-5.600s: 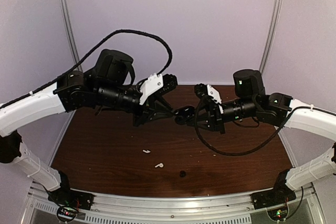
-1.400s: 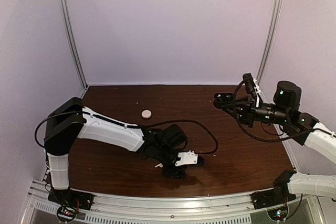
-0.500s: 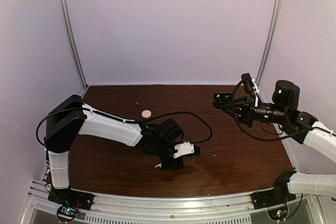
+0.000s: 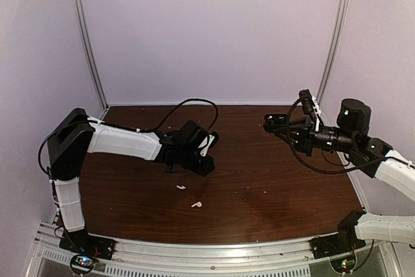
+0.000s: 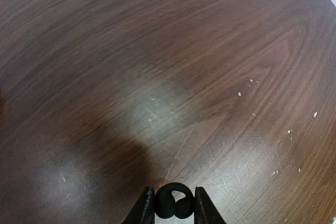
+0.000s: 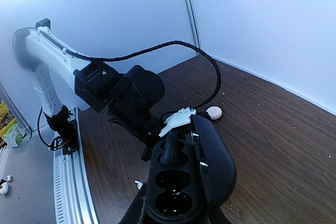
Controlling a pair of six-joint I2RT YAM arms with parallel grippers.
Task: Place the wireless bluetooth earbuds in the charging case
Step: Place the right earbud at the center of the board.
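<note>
Transfer in mid-course on the dark table (image 4: 292,192). Nearest the front edge lie two white stemmed earbuds (image 4: 196,204), loose and no part of the job. Just beyond them the left gripper (image 5: 173,206) hangs above bare wood, its fingers (image 5: 146,212) clamped on one small black earbud (image 5: 176,209), pinched at the very tips. A pink case (image 6: 213,112) sits behind that arm, seen only from the right wrist camera. Farther back and well to the right, the right gripper (image 4: 285,128) holds the charging case (image 6: 170,195) in the air, fingers closed round its base, lid (image 6: 215,166) swung open and sockets facing the left arm. A dark shape (image 6: 169,153) stands in the far socket; it may be the other earbud, but the view does not settle it.

The earbud looks smooth, rounded and barely gripped, so it could twist or pop free on the way across. The case has no table under it. A push that meets the socket off-centre could tip it in the fingers or knock the lid shut, and the earbud could end up on the socket rim.

Half a second ago the left gripper was low near the front edge, where a black earbud lay 5.6 seconds ago. It has since risen and drawn back toward the middle, that spot is bare, and the arm now hides the pink case from overhead. The right arm has hardly moved.
</note>
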